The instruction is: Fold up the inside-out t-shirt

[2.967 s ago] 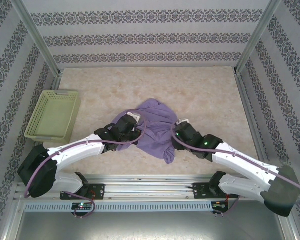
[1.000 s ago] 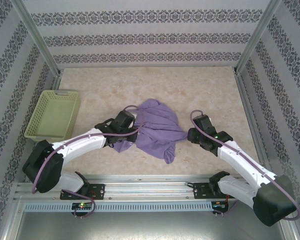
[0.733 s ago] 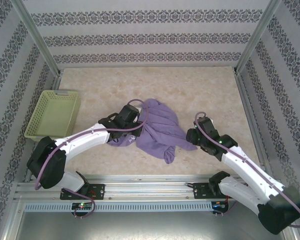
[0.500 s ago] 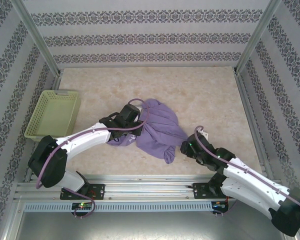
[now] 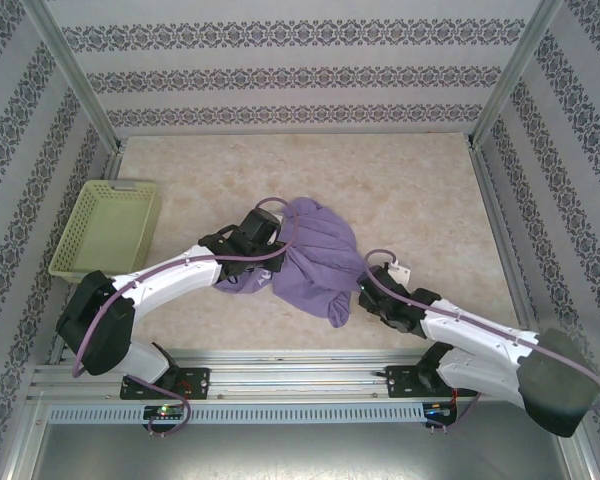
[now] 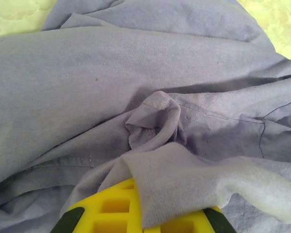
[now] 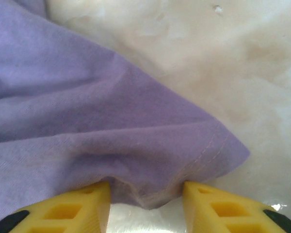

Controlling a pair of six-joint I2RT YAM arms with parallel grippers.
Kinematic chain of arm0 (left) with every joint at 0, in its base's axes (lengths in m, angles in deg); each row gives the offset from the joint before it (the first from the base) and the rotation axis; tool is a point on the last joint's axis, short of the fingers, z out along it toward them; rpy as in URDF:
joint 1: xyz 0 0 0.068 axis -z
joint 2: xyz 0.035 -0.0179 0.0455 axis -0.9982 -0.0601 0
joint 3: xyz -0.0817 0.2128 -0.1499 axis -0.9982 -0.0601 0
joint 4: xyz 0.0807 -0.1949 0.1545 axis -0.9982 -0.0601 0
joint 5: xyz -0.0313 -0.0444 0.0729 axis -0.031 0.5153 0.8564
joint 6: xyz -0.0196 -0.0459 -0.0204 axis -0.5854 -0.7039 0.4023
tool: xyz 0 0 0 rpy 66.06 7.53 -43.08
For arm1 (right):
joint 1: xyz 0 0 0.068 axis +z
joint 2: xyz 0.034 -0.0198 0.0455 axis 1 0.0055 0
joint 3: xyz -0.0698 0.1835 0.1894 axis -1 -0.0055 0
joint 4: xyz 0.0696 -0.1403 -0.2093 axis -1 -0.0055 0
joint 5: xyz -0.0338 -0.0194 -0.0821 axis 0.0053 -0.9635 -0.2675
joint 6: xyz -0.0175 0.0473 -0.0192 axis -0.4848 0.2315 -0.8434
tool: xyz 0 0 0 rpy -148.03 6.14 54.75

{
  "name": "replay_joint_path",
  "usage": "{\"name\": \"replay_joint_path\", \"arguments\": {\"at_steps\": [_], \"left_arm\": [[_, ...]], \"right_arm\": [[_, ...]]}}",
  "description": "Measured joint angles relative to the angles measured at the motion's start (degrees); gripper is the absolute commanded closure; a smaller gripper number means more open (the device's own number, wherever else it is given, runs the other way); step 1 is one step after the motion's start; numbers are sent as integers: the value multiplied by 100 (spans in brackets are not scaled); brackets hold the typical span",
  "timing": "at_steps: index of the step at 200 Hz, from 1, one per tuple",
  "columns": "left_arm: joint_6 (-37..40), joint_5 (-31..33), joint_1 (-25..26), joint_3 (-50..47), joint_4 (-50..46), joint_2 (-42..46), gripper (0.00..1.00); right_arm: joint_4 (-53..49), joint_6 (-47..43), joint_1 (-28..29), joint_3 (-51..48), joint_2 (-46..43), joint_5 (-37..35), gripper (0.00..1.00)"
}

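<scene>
Arm shells: left arm [image 5: 170,280] and right arm [image 5: 480,335], glossy white links, black joint housings.
Cabling: purple cable [image 5: 272,212] looped along each arm.
Shoulders: bulky black casings, 7 and 5 o'clock.
Fingers: left gripper [image 6: 140,216] and right gripper [image 7: 145,199], yellow ribbed plastic, black-backed.

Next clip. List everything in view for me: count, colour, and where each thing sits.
t-shirt: one, lavender-purple, crumpled on the table's near middle.
basket: one, yellow-green, at the table's left edge, apart from the t-shirt.
table: one, beige marbled, under everything.
walls: three, white with dark patterned stripes, around the table.
left gripper: one, yellow fingers, shut on the t-shirt's left part.
right gripper: one, yellow fingers, open, with a hem corner of the t-shirt between them.
</scene>
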Motion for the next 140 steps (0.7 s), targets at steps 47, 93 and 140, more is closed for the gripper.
{"name": "replay_joint_path", "arguments": {"at_steps": [47,93,140], "left_arm": [[0,72,0,0,-4,0,100],[0,734,-155,313,-343,-295,100],[0,1305,-719,479,-527,-603,100]], "right_arm": [[-48,-168,-83,326,452,-192,100],[-1067,-608,-127,986,162,-199,100],[-1969,-1309,-868,1657,-1657,553,100]]}}
